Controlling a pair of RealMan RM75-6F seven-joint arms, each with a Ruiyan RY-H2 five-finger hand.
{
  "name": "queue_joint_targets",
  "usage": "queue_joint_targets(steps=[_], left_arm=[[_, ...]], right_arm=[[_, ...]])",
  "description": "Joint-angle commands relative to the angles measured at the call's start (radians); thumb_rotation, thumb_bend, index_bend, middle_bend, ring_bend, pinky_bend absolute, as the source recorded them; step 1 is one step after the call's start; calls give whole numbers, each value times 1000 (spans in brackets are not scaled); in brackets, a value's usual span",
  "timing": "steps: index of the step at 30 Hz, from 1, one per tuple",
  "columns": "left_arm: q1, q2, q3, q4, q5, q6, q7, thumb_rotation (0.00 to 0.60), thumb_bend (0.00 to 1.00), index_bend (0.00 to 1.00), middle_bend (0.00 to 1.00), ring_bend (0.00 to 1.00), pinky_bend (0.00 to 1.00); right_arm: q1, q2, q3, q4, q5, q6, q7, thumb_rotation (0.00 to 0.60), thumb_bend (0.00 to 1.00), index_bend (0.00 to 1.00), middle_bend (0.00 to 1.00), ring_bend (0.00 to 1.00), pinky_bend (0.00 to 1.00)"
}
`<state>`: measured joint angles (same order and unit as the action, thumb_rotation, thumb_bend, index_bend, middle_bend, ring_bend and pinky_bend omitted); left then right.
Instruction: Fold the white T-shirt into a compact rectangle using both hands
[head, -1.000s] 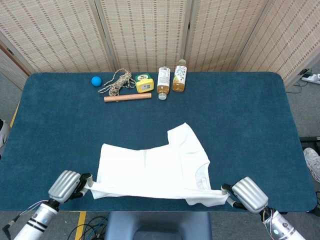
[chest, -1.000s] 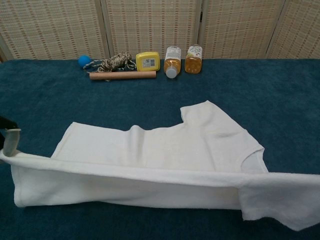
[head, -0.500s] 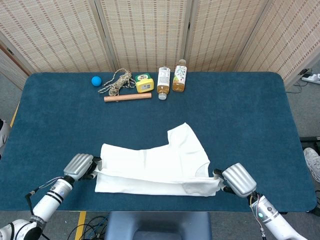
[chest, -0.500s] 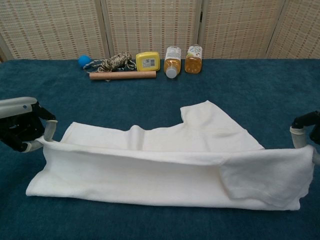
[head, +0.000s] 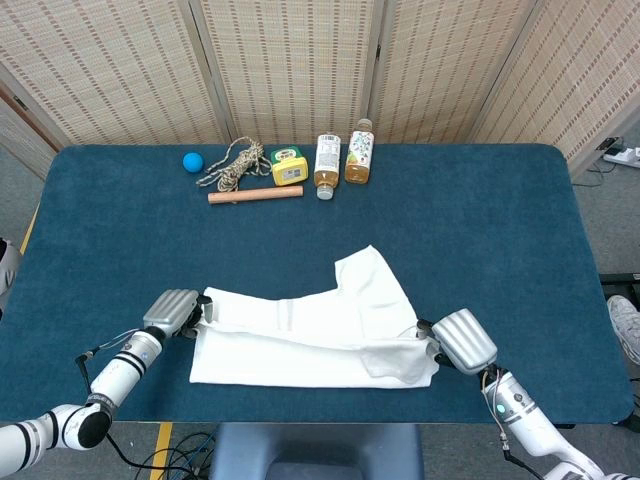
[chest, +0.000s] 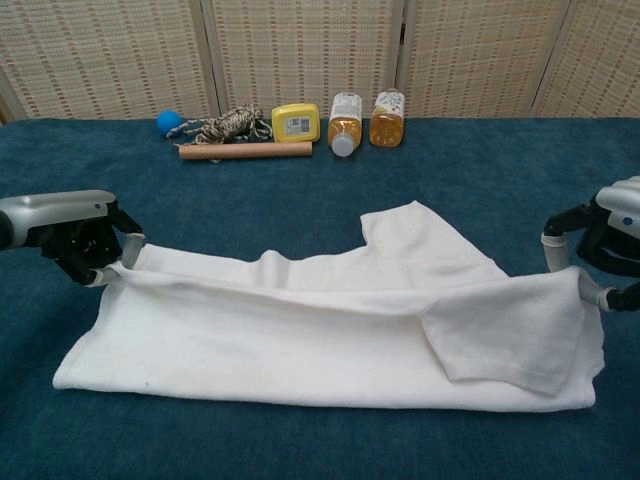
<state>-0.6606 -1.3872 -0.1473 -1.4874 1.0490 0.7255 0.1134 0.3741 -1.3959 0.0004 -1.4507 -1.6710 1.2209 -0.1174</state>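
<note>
Both hands carried the T-shirt edge forward over blue table, fingers seemingly pinching.

Left hand, right hand low, gripping.

A row of objects is lying along the far edge of a blue-covered desk: a small blue ball, a coil of twine, a wooden dowel stretching in front of the twine, a yellow box, and two amber drink bottles lying side by side. Woven folding screens are standing behind the desk.
</note>
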Motion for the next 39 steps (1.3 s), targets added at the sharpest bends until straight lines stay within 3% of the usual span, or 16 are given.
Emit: queue_joint_targets(steps=[1,20,39], left_arm=[[-36,-32,-11,41,-59,-23,28,600,495,613,896,797,935],[-138,-116,-8,165,-276,-40,123,600,494,608,896,797,934],[-167,-129,4,176,-347,-14,153,600,493,558,896,797,935]], right_arm=[[8,-16,9,13,8,-3,-6,600,621,743,931,948,1000],[64,-104,49,142,65,-37,28,600,621,743,931,948,1000],[97,-171,60,256,38,26,91,600,623,743,930,947,1000]])
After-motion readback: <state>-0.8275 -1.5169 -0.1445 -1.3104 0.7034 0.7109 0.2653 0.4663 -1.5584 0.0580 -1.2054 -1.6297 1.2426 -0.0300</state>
